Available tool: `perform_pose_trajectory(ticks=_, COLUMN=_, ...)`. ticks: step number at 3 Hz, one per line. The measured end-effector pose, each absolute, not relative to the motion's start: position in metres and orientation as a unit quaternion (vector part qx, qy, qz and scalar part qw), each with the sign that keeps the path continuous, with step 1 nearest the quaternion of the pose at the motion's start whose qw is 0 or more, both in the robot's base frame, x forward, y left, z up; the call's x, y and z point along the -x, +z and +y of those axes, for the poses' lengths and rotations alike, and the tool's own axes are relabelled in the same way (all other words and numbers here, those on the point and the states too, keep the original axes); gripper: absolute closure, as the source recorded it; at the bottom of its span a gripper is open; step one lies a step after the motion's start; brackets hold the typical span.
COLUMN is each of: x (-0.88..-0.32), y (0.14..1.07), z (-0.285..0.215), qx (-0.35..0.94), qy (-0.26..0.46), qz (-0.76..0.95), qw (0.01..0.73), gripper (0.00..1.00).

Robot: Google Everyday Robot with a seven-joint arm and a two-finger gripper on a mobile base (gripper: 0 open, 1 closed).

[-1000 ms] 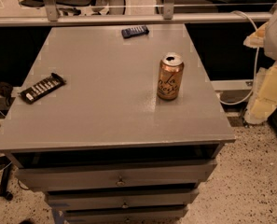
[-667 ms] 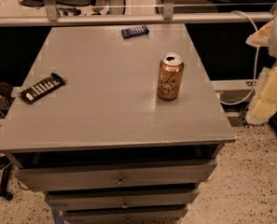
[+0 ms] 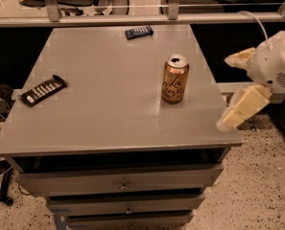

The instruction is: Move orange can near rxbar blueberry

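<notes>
On the right half of the grey table (image 3: 99, 128), an upright orange can (image 3: 174, 79), dark script toward the camera, silver top up, touching nothing. At the far edge, a little left of the can and well apart from it, the rxbar blueberry (image 3: 138, 31): flat, dark blue, a row of pale marks along it. Near the left edge, a longer black bar (image 3: 43, 90) with white blocks, flat and skewed, well apart from both.

Off the table's right side, beside the near right corner, the hand (image 3: 224, 92): released, two cream fingers (image 3: 247, 107) spread wide, one high and one low, nothing between them, tips pointing left toward the table, clear of the can. Behind the fingers, a rounded white wrist housing (image 3: 276, 63).

Under the tabletop, a stack of drawers (image 3: 123, 181) with small knobs. Below and to the right, speckled floor (image 3: 257, 190).
</notes>
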State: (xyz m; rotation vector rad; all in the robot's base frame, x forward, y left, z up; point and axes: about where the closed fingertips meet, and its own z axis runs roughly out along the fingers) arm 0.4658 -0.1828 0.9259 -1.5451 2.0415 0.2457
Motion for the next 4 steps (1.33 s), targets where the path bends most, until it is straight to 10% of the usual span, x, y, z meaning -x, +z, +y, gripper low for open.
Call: perform_pose_trajectory(ticks=4, x=-0.573, y=0.905, z=-0.102, qx=0.485, qy=0.252, qz=0.7, qw=0.458, gripper=0.0)
